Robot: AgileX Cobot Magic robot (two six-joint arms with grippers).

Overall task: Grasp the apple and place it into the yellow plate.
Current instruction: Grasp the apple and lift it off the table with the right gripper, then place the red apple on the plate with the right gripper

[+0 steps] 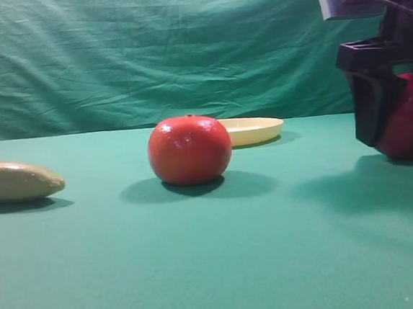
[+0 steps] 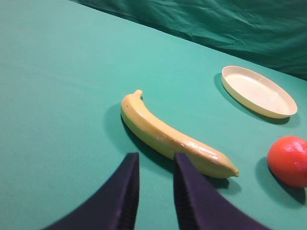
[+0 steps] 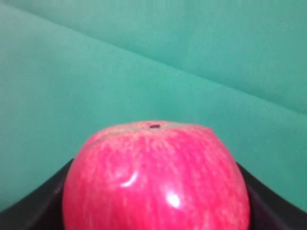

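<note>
The deep-red apple (image 1: 410, 118) rests on the green table at the far right, half cut off by the frame edge. My right gripper (image 1: 405, 138) is shut on the apple, one dark finger (image 1: 368, 111) on its left side. In the right wrist view the apple (image 3: 156, 187) fills the space between both fingers (image 3: 43, 201), stem dimple up. The pale-yellow plate (image 1: 253, 129) lies empty at the back centre, also in the left wrist view (image 2: 259, 91). My left gripper (image 2: 156, 160) hovers over the table near a banana, jaws a narrow gap apart, nothing between them.
An orange-red tomato-like fruit (image 1: 189, 149) stands mid-table in front of the plate, between plate and camera; it also shows in the left wrist view (image 2: 288, 160). A yellow banana (image 1: 13, 180) lies at the left (image 2: 172, 136). A green cloth backdrop hangs behind.
</note>
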